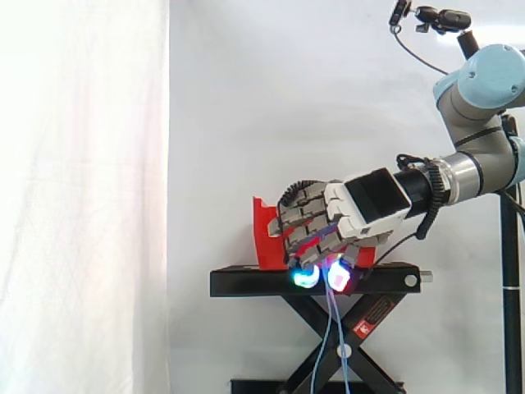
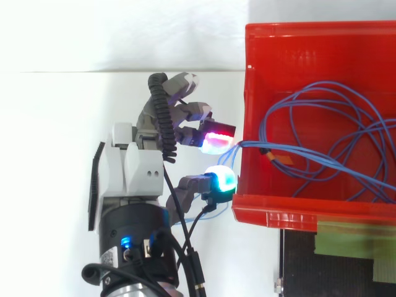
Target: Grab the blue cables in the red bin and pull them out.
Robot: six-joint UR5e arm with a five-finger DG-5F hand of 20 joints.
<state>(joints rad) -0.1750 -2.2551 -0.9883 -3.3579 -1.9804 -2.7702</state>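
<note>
1. Loose loops of thin blue cables (image 2: 291,150) across the floor of the open-topped red plastic bin (image 2: 291,213), most of the length inside.
2. One bundle over the bin wall nearest the hand, running level and straight toward it; seen from the side, drops from the fingers past the black scissor stand (image 1: 246,283).
3. Just outside that wall, the grey multi-fingered robot hand (image 2: 133,167): holds its glowing fingertips (image 2: 218,140) apart on either side of the bundle, not yet pinching it.
4. Sits in line with the bundle's long axis, palm beyond the pads, so likely calls for a straight draw away from the wall.
5. Behind all, a white curtain (image 1: 82,205).
</note>
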